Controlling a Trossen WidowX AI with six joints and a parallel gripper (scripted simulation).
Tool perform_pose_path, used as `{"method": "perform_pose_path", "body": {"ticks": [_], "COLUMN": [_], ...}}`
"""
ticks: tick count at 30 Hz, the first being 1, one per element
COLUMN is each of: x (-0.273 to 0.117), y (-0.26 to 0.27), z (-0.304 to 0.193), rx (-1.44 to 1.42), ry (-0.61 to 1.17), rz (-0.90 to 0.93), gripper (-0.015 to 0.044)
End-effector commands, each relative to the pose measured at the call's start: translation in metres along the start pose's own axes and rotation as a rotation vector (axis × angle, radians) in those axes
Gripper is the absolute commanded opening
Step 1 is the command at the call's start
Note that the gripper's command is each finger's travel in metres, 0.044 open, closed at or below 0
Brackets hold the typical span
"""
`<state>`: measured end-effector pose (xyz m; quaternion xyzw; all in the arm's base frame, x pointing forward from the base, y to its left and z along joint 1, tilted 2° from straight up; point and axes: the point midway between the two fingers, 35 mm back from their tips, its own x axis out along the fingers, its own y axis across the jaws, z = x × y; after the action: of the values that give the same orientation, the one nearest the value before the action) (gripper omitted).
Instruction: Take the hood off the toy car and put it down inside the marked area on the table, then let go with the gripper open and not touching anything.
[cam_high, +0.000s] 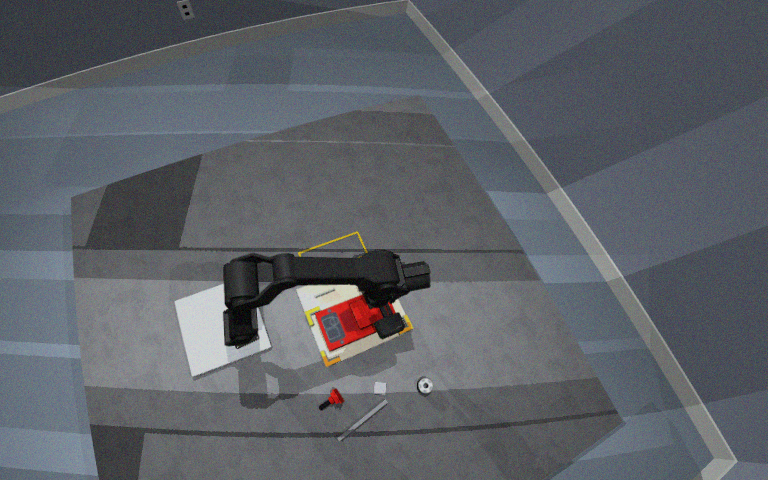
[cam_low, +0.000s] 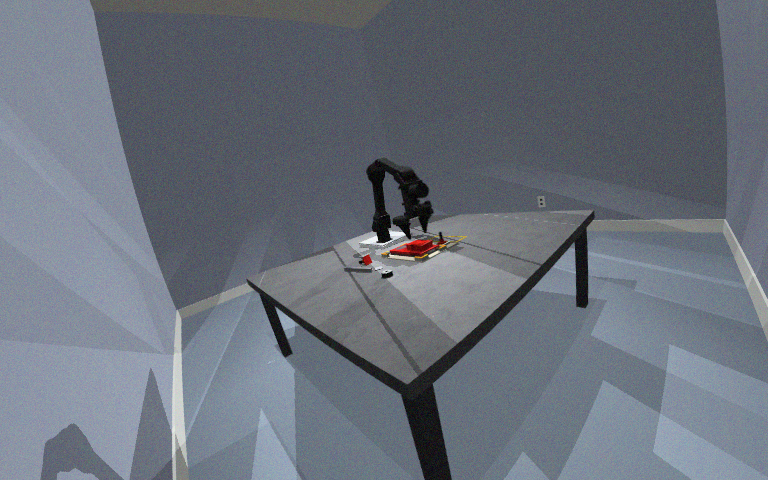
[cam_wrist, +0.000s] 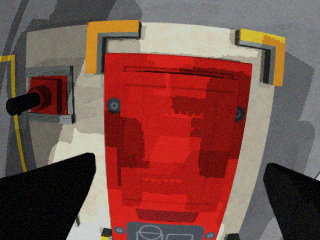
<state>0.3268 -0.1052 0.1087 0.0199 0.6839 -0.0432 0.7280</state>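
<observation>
The red toy car sits flat on a cream board. Its raised red middle part, which looks like the hood, is on it. A grey panel shows beside it. My gripper is open and empty above the car, its fingers wide apart, one on each side of the car in the wrist view. The arm covers part of the car in the top view. The yellow outline of the marked area lies beside the board, partly hidden by the arm.
Corner brackets surround the car on the board. A red block with a black peg stands between car and outline. On the table in front of the board lie a red piece, a grey bar, a white square and a wheel.
</observation>
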Motion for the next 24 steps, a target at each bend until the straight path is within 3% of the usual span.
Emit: {"method": "perform_pose_path", "body": {"ticks": [1, 24], "x": [0.006, 0.022], "y": [0.001, 0.002], "z": [-0.002, -0.004], "rx": [0.004, 0.004], "ry": [0.009, 0.009], "rz": [0.006, 0.006], "gripper": [0.044, 0.044]}}
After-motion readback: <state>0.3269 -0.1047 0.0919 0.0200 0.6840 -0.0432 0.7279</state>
